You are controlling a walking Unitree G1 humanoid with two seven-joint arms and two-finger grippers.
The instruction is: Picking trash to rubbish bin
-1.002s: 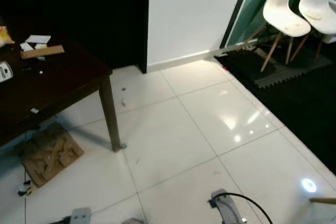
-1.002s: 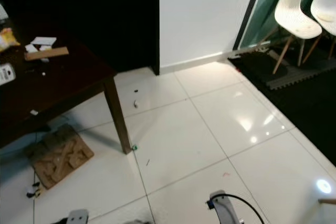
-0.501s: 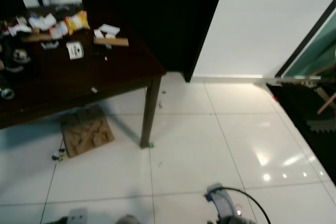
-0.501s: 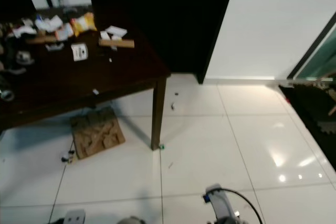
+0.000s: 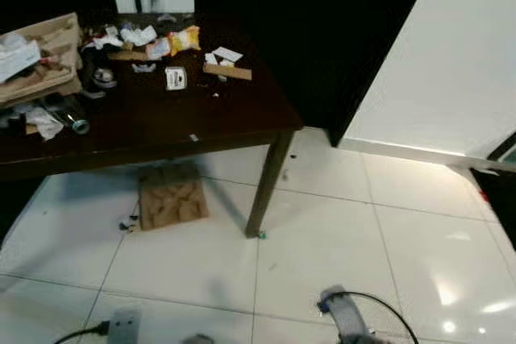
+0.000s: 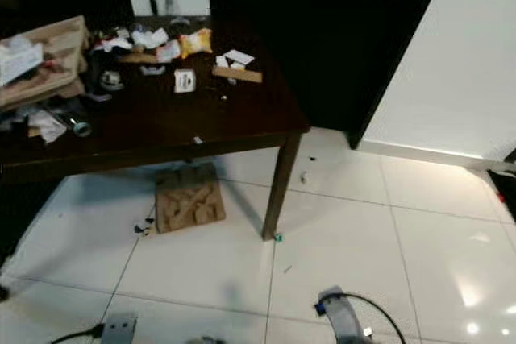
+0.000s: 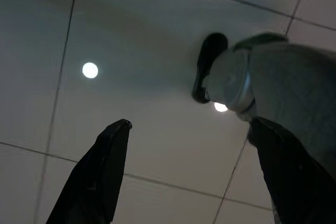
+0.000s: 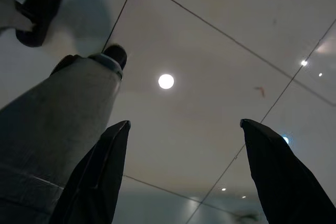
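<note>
Dark wood makes up the counter point(image 5: 242, 114), and the trash is scattered across its top: a yellow snack wrapper point(image 5: 185, 39), crumpled white wrappers point(image 5: 139, 35), a small white packet point(image 5: 175, 78), a flat wooden strip point(image 5: 226, 72) and a brown cardboard tray of scraps lying at its far left. All of this sits ahead of the robot and to its left, well apart from both arms. On the white tiled floor point(image 5: 322, 239) under the counter lies a piece of cardboard point(image 5: 171, 201), with a few small specks of litter near the counter leg point(image 5: 266, 183).

Both arms hang low by the robot's legs, pointing at the floor. The left gripper point(image 7: 189, 171) has its two black fingers spread wide with nothing between them, and the right gripper point(image 8: 181, 171) is spread and empty likewise.

My reading is that the left arm is the nearer one to the trash (the counter fills the left half of the head views), though neither can reach yet; the robot would need to close in first. No rubbish bin can be made out.
</note>
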